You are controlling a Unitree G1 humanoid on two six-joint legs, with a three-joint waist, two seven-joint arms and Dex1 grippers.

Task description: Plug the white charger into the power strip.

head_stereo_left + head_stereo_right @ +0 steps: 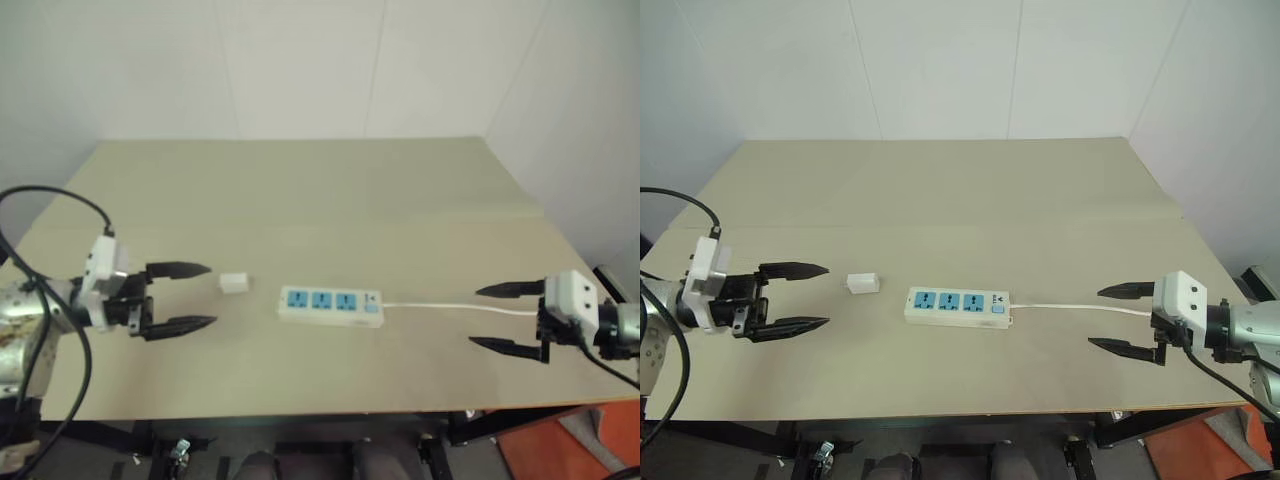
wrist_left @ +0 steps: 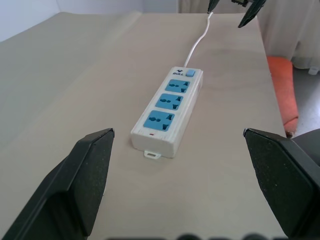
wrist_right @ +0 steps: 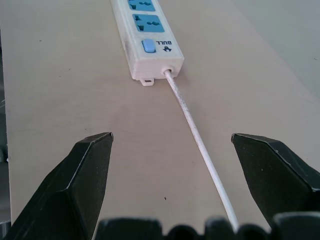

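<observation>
Now lying just right of the wide-open, empty left gripper (image 1: pixel 810 297): charger (image 1: pixel 862 283), beside the strip (image 1: pixel 957 306), whose long axis runs left-right; right gripper (image 1: pixel 1120 319), equally wide and empty, well apart.

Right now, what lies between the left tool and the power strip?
The white charger lies on the table between the left tool and the power strip, touching neither, in the right eye view.

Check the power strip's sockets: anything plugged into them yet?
Nothing: all three blue sockets of the power strip are empty. The white charger lies on the table beside it, apart. The sockets' openings can be seen.
</observation>
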